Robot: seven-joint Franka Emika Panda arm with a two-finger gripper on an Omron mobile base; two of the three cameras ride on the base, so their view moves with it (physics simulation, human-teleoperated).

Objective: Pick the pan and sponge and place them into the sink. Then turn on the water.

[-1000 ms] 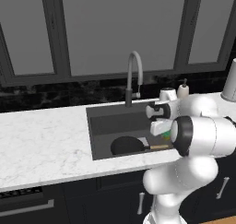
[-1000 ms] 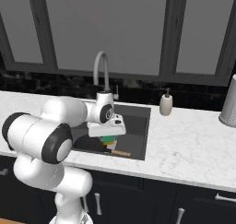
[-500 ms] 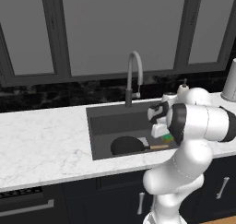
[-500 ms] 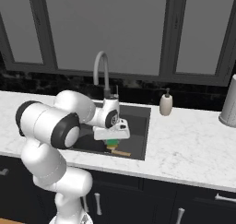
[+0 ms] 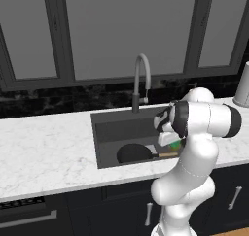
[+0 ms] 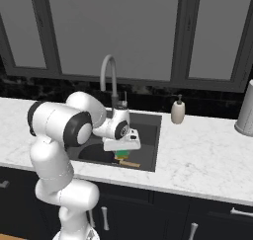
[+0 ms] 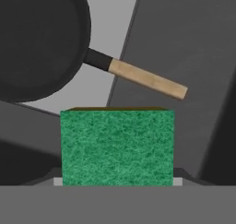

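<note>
Sponge carried over the sink

Left base view: pan (image 5: 134, 153) lies in the sink (image 5: 104, 133). Right base view: gripper (image 6: 122, 152) hovers above it. Hand view: jaws closed on the sponge (image 7: 117, 147), probably light and squashy, best pinched across its sides.

A home kitchen, rendered: a white marble countertop (image 5: 44, 147) runs over dark navy cabinets with metal handles (image 6: 212, 219), holding a dark grey rectangular sink (image 5: 109, 128) with a tall arched grey faucet (image 5: 141, 79). A cream soap dispenser bottle (image 6: 178, 110) stands beside it, under large dark-framed windows (image 6: 108, 31) and a black stone backsplash (image 5: 58, 101).
</note>
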